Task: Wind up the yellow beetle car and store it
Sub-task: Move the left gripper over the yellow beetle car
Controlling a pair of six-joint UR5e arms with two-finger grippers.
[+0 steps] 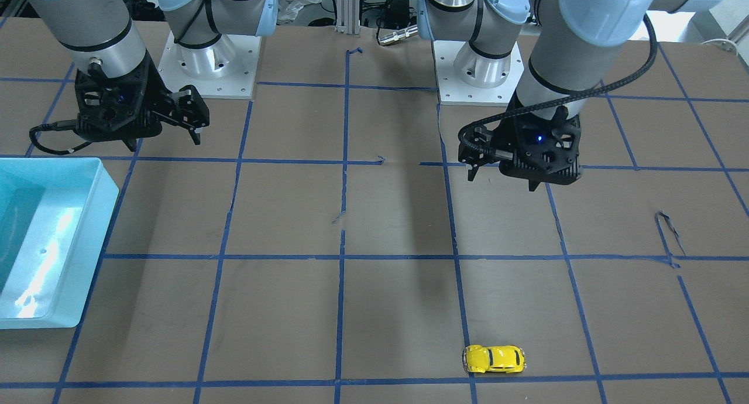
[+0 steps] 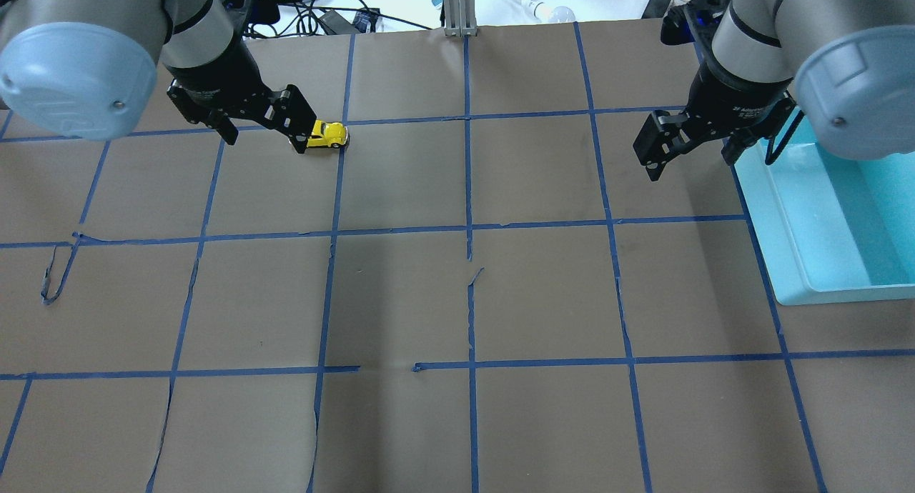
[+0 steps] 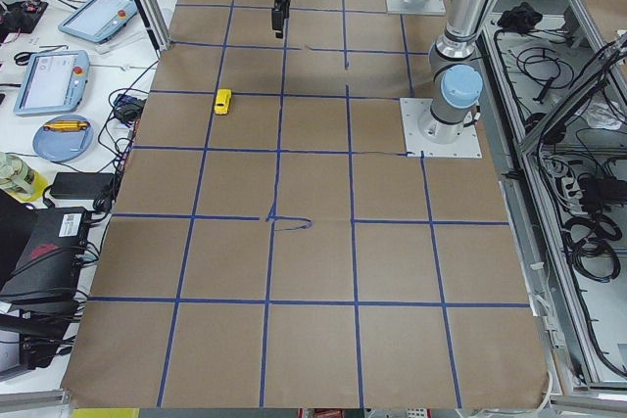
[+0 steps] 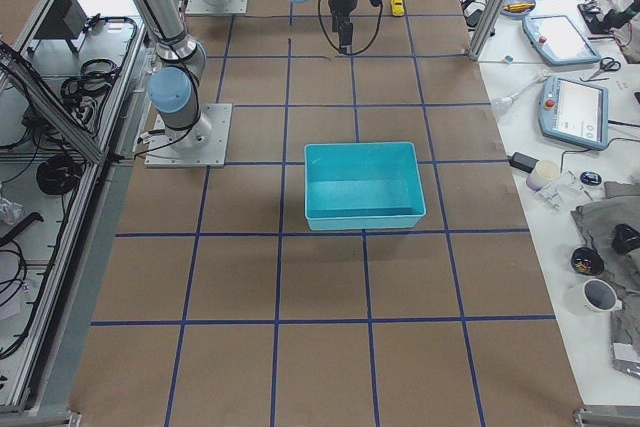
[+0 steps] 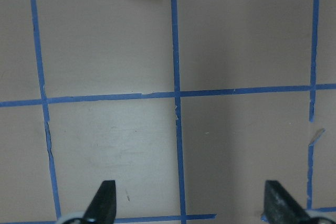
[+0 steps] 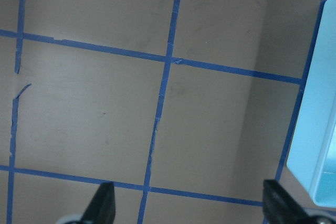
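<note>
The yellow beetle car [image 1: 495, 359] sits on its wheels on the brown-papered table [image 1: 398, 216], low and right of centre in the front-facing view. It is just right of one blue tape line [image 1: 458, 287] and just above another. You see the left gripper [image 5: 190, 203] hanging over the table well apart from the car, fingers spread wide with only bare paper and tape between them. In the left wrist view the car is at the top edge. In the overhead view, upper left, that gripper's fingers partly cover the car. The right gripper [image 6: 189, 203] hangs with its fingers spread too, near the light-blue bin [image 4: 360, 219] at the front-facing view's left edge. A loose tape curl [image 1: 667, 234] lies at that view's right.
</note>
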